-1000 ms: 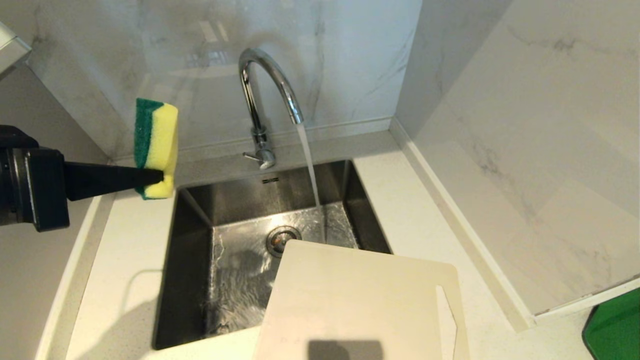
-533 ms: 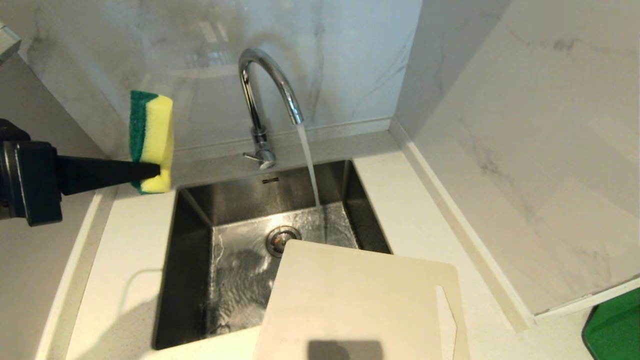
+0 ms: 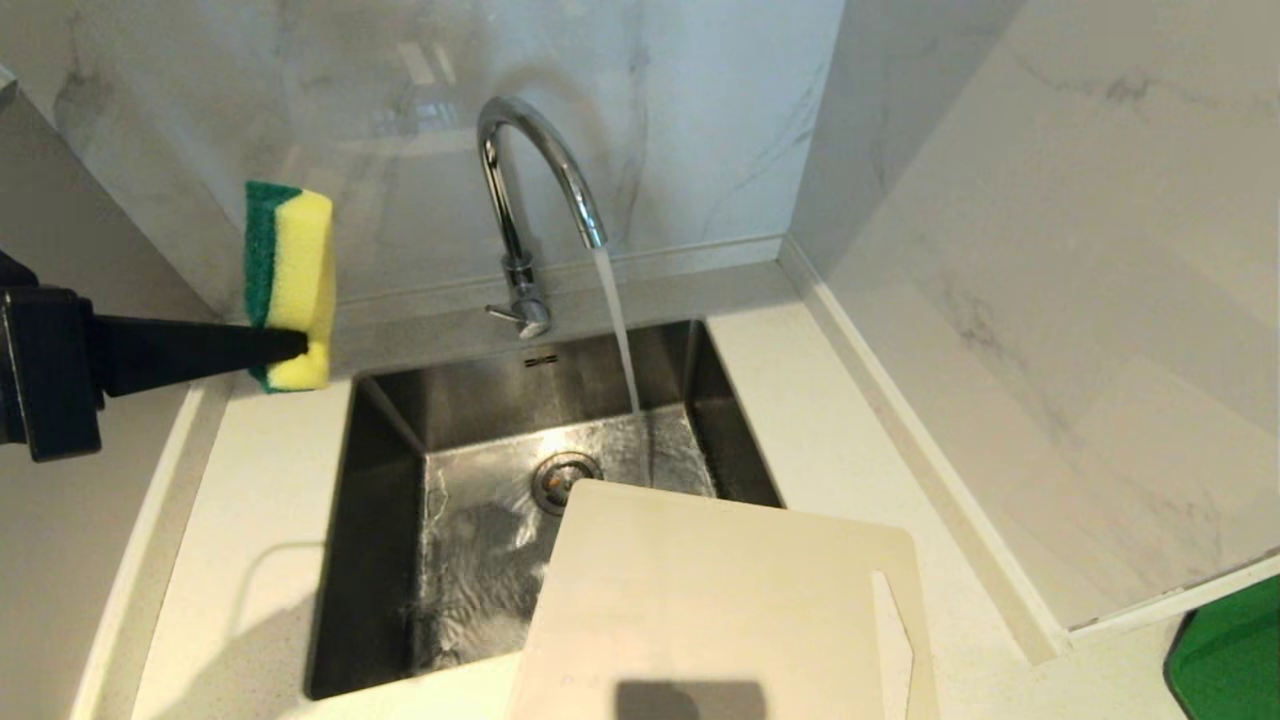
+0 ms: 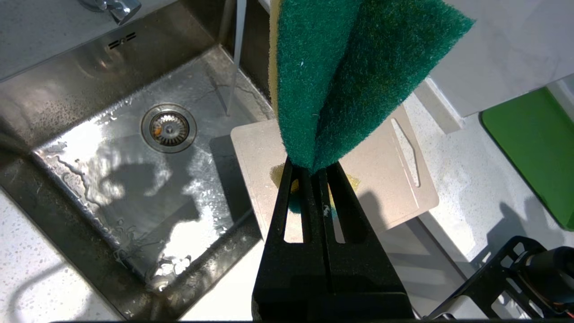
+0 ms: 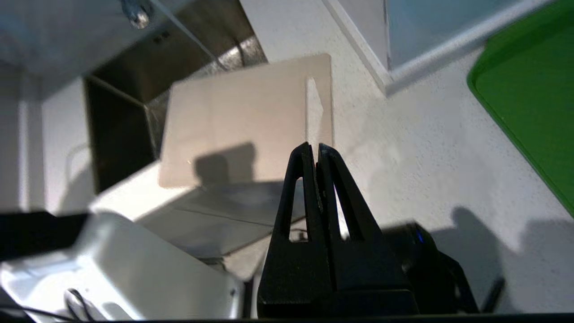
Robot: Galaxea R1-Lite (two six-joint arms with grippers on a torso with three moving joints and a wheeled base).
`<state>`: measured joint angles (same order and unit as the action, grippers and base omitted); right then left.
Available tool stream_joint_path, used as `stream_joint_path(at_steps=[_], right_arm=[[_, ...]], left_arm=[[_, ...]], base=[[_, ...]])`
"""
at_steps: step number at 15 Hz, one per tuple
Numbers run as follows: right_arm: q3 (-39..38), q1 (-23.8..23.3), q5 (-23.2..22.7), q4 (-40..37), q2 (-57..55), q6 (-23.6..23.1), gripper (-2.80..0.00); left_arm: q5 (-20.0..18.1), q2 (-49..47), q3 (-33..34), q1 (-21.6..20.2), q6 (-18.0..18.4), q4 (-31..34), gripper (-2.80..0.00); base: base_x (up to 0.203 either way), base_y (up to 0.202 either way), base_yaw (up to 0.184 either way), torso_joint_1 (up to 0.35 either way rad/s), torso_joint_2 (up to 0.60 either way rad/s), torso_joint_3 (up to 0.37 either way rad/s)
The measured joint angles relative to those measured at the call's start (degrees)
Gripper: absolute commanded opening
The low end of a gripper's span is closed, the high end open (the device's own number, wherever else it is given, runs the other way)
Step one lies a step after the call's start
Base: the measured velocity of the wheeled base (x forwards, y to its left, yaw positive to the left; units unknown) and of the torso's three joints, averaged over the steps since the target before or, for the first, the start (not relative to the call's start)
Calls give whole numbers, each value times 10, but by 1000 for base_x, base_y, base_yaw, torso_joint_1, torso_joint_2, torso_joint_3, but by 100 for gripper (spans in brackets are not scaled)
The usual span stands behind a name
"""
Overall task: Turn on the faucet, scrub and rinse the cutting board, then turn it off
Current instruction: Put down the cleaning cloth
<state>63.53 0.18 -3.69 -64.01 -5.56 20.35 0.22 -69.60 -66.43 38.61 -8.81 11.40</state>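
Note:
Water streams from the chrome faucet (image 3: 525, 175) into the steel sink (image 3: 380, 560). The cream cutting board (image 3: 715, 600) lies flat at the front, half over the sink's right corner and half on the counter, with its handle slot to the right. My left gripper (image 3: 300, 345) is shut on a green-and-yellow sponge (image 3: 290, 285), held in the air left of the faucet above the counter. My right gripper (image 5: 314, 150) is shut and empty, back from the near edge of the cutting board (image 5: 242, 121); it is outside the head view.
Marble walls close in behind and to the right of the sink. A green tray (image 3: 1225, 655) sits at the far right on the white counter (image 3: 850, 430). The faucet's small lever (image 3: 505, 313) sticks out to the left at its base.
My left gripper has stayed in about the same place with the sponge. The board and the water stream are as before.

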Motion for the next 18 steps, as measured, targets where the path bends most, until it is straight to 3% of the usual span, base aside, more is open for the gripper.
stream_joint_path(at_steps=[2,4,6,9,12,14,18], right_arm=[[-27,-1,-3,-57,33,-1,-280],[-93,-1,-3,-35,47,-5,-280],[-213,-1,1,75,53,-39,-280],[-411,-2,10,279,55,-140,-280],[-553,-2,17,471,55,-229,-280],[-585,-2,23,536,55,-227,-280],[-595,-1,35,543,55,-202,-280]], left_arm=[[1,3,1,0,0,0,-280],[0,5,1,0,0,1,-280],[1,7,3,0,0,1,-280],[3,9,8,0,0,2,-280],[5,7,2,0,1,1,-280],[4,6,-1,0,1,1,-280],[3,9,2,0,1,1,-280]], base=[[0,0,0,0,0,0],[0,0,0,0,0,0],[0,0,0,0,0,0],[0,0,0,0,0,0],[0,0,0,0,0,0],[0,0,0,0,0,0],[0,0,0,0,0,0]])
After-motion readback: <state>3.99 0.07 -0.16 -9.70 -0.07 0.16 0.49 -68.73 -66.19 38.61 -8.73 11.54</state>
